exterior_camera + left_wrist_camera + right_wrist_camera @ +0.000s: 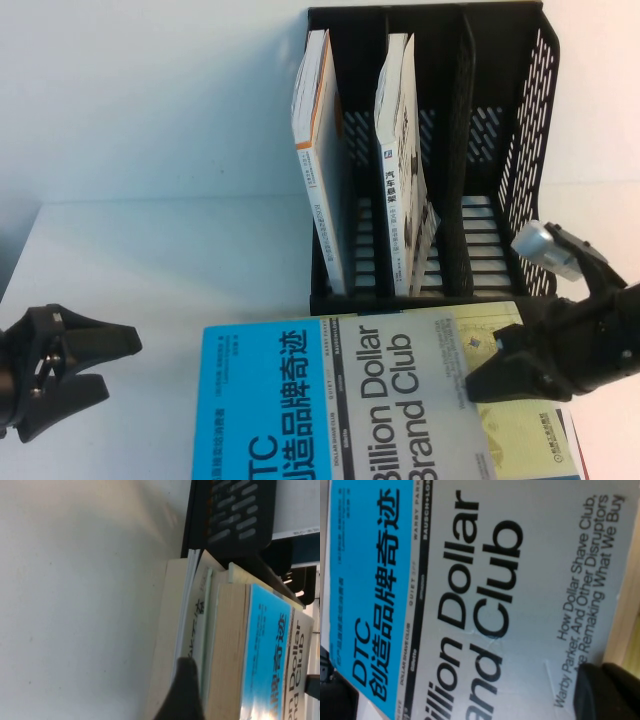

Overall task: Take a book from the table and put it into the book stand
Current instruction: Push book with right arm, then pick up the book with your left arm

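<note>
Spanning the scene, the white table [150, 270] carries a black book stand [520, 150] of 3 compartments; 2 hold upright white books [318, 160], the right one none. Just before the stand, the blue and grey book [350, 400] tops a flat stack. Right gripper [487, 372] hovers at the book's right edge. Left gripper [105, 365] hovers left, fingers wide.

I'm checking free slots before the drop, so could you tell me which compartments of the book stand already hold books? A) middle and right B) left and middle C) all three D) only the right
B: in the book stand, books stand in the left and middle compartments; the right one holds none.
</note>
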`<action>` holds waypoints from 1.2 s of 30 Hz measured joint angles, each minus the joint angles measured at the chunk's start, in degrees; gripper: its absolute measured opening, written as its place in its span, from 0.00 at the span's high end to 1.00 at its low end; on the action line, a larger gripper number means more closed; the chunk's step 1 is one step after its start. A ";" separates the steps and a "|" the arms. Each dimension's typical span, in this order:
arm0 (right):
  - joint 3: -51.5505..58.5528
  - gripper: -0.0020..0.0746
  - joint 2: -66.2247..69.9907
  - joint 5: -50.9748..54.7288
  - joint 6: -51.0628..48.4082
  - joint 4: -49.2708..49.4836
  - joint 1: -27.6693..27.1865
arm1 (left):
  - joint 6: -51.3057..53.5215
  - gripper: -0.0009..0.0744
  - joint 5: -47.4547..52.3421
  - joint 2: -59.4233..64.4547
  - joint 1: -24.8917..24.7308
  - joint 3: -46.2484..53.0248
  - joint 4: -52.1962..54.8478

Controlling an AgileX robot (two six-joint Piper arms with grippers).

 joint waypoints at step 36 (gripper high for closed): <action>-12.36 0.98 -2.98 2.42 6.56 -14.23 5.40 | 12.90 0.74 8.11 15.71 -10.76 -1.98 -9.83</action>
